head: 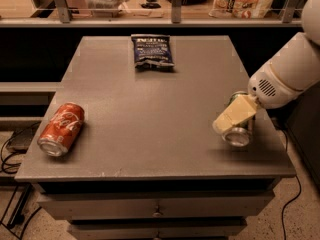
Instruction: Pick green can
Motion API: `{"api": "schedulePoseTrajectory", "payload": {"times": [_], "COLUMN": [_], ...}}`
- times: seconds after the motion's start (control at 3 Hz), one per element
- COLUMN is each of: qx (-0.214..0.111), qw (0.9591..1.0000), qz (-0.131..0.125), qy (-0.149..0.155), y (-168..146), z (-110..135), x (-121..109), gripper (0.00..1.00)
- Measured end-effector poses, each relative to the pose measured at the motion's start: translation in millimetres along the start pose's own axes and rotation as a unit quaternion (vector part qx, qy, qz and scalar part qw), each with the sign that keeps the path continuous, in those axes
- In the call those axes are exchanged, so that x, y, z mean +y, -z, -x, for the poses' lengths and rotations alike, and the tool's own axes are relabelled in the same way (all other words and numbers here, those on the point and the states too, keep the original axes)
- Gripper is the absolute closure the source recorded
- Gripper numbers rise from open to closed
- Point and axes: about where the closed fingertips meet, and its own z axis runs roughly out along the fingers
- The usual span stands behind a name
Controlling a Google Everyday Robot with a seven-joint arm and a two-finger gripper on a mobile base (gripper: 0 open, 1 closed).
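The gripper [232,126] sits low over the right side of the tabletop [150,109], near its front edge, at the end of a white rounded arm [287,76] that comes in from the right. Its pale yellowish tip lies across the green can [237,137]. It clamps the can.

The green can is held tilted just above the tabletop, directly under and partly behind the gripper. Its silver end faces the front, and a strip of dark green body shows just above the tip.

Far to the left of the gripper, near the tabletop's left edge, a red cola can [62,129] lies on its side. Well beyond the gripper and to its left, a dark blue snack bag [152,51] lies flat close to the back edge. Below the tabletop, drawer fronts [157,206] show.
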Motion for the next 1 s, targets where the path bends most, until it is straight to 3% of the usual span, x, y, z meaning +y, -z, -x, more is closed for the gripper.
{"api": "schedulePoseTrajectory", "payload": {"times": [0.33,0.67,1.0], "qx": [-0.038,-0.079,-0.124], "qw": [0.9987,0.9946,0.9880], "qz": [0.009,0.018,0.023], "qy": [0.032,0.066,0.090], "y": [25,51,80], "z": [23,48,68], "x": [6,8,5], "gripper": [1.00,1.00,1.00]}}
